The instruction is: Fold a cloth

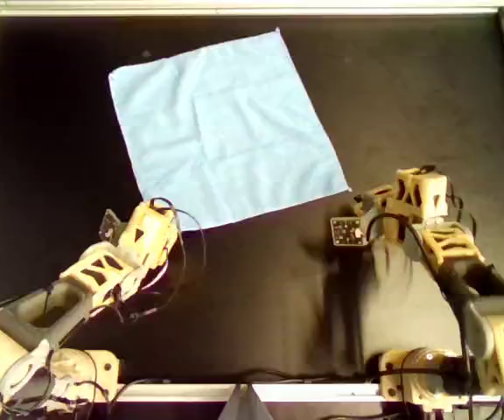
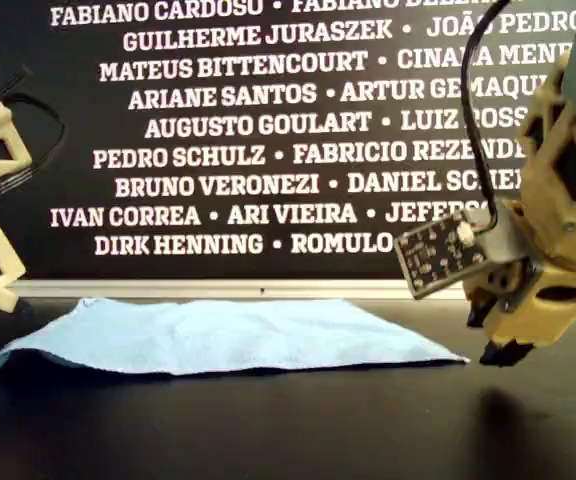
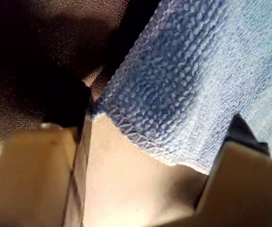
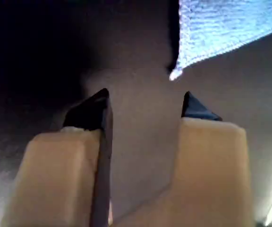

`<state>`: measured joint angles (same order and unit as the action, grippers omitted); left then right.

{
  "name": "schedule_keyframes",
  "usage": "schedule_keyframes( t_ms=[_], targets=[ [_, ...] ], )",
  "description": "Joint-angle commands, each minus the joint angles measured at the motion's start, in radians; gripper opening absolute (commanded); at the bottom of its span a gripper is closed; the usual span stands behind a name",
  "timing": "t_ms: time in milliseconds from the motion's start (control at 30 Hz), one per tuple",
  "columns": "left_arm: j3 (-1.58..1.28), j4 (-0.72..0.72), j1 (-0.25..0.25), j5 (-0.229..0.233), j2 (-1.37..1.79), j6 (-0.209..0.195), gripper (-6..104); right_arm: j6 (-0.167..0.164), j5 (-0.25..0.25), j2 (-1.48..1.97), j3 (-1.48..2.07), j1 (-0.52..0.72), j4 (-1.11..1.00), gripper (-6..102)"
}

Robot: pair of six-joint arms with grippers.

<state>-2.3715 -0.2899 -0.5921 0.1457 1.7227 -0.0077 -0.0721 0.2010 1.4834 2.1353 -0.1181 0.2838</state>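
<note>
The cloth point(image 1: 226, 131) lies spread flat on the black table point(image 1: 42, 131), toward the far side in the overhead view. The left gripper point(image 1: 154, 213), jaws parted, straddles the cloth's near corner. The right gripper point(image 4: 145, 106) hovers with jaws apart and empty, just short of another corner.

You have the cloth point(image 1: 227, 131) lying flat on the table point(image 1: 51, 131), turned slightly askew, in the upper middle of the overhead view. Your left gripper point(image 1: 153, 213) sits at the cloth's near corner on the overhead view's left, with that corner's edge reaching in between its spread jaws. Your right gripper point(image 1: 363, 210) stands just off the corner on the overhead view's right, apart from the cloth, jaws spread over bare table.
</note>
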Motion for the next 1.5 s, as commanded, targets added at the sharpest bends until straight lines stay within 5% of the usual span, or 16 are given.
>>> schedule_keyframes(
  t_ms=[0, 467, 1200, 1467],
  targets=[
    [0.008, -0.006, -0.034, -0.009, -0.002, -0.005, 100, 0.005, 0.023, -0.041, -0.123, -0.006, -0.061, 60],
    [0.109, -0.014, -0.025, -0.009, -0.12, -0.005, 100, 0.005, 0.006, -0.207, -0.341, -0.11, -0.029, 60],
    [0.121, -0.017, -0.021, -0.009, -0.13, -0.005, 100, 0.005, 0.021, -0.428, -0.736, -0.11, 0.337, 60],
    [0.118, -0.023, -0.035, -0.009, -0.129, -0.003, 75, 0.005, 0.023, -0.426, -0.716, -0.11, 0.337, 59]
  ],
)
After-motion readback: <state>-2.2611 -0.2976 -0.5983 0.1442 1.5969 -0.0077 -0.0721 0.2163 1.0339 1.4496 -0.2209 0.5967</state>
